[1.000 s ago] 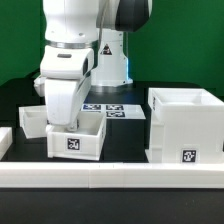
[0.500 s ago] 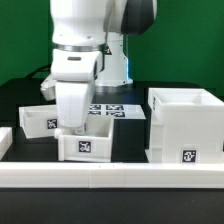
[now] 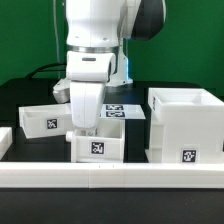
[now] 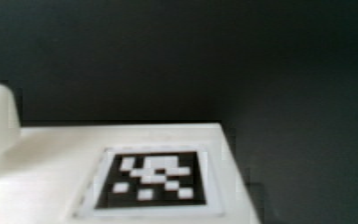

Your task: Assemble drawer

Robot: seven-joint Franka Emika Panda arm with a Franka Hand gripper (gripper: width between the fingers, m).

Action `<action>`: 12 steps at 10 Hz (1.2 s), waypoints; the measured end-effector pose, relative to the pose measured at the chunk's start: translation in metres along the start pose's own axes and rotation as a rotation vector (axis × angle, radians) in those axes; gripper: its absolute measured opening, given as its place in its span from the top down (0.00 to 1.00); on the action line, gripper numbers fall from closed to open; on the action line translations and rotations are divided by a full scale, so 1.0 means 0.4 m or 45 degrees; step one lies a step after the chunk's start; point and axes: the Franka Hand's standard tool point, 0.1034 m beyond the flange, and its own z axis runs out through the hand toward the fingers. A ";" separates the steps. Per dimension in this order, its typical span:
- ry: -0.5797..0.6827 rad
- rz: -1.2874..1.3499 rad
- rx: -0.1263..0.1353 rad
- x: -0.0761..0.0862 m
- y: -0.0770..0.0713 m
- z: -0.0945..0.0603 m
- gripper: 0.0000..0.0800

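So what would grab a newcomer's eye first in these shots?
The big white arm in the middle of the exterior view, its end down at a small tagged tray by the front rail. Then the tall white housing at that view's right and a second tray at its left. The wrist view is mostly dark, with one blurred tag low down.
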 end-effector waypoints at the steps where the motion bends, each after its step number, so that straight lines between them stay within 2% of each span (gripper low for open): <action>1: 0.000 0.004 -0.021 0.003 0.004 0.000 0.95; 3: -0.002 -0.007 0.002 0.041 0.019 0.002 0.95; 5: 0.004 -0.022 -0.003 0.064 0.041 0.000 0.95; 6: 0.006 -0.027 -0.006 0.070 0.044 -0.001 0.95; 8: 0.010 -0.024 -0.044 0.070 0.045 0.003 0.95; 11: 0.010 -0.012 -0.035 0.069 0.041 0.006 0.95; 12: 0.011 -0.002 -0.035 0.080 0.046 0.008 0.95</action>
